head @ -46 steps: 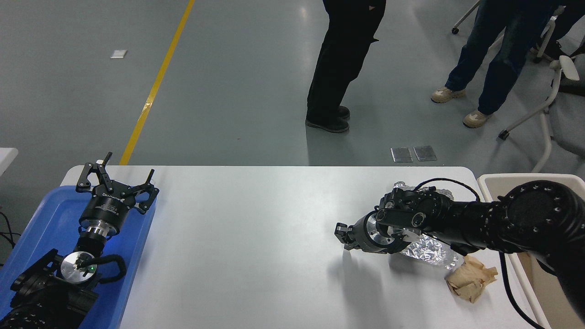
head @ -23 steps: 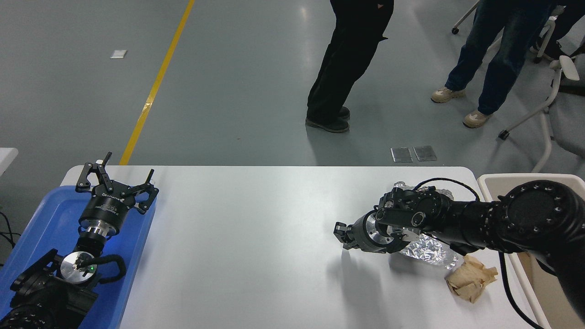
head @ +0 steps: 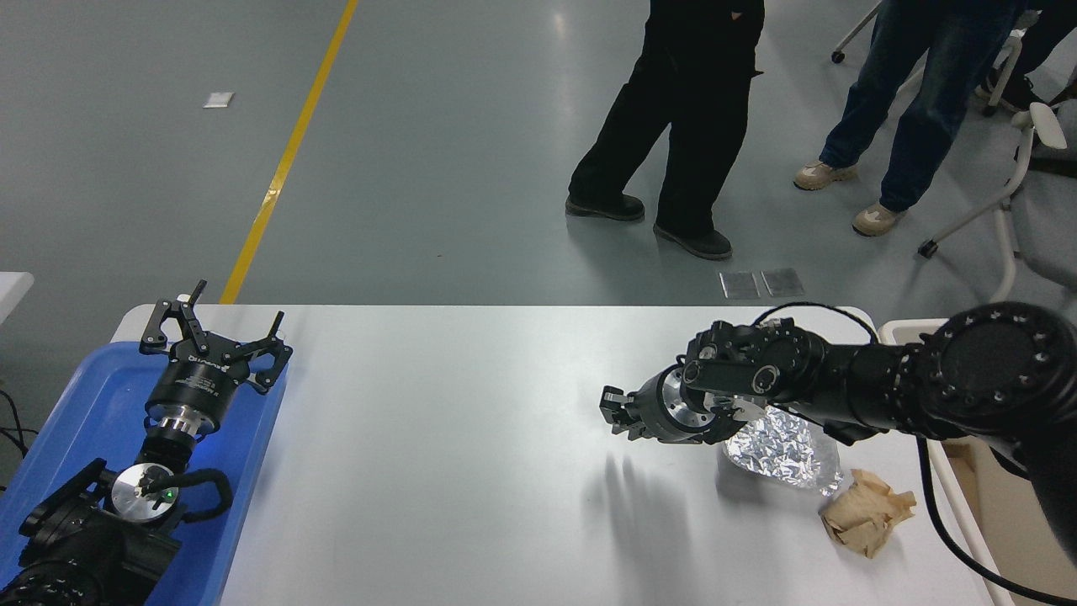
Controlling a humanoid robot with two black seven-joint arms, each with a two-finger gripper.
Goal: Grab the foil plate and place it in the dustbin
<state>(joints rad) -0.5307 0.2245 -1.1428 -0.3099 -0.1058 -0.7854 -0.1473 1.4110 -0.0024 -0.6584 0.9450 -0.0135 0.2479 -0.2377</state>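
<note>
1. On the table, toward the right end: foil plate, with a paper ball touching its near right corner.
2. Just left of the foil plate and above the tabletop: right gripper, pointing mostly down (arm reaching in from the right edge, passing over the plate's far side).
3. Off the table's right end, close against it: dustbin, mostly behind the right arm.
4. At the table's left end: tray, left gripper parked over its far edge.
5. Beyond the far side, on the floor: three people, well apart from the table.
</note>
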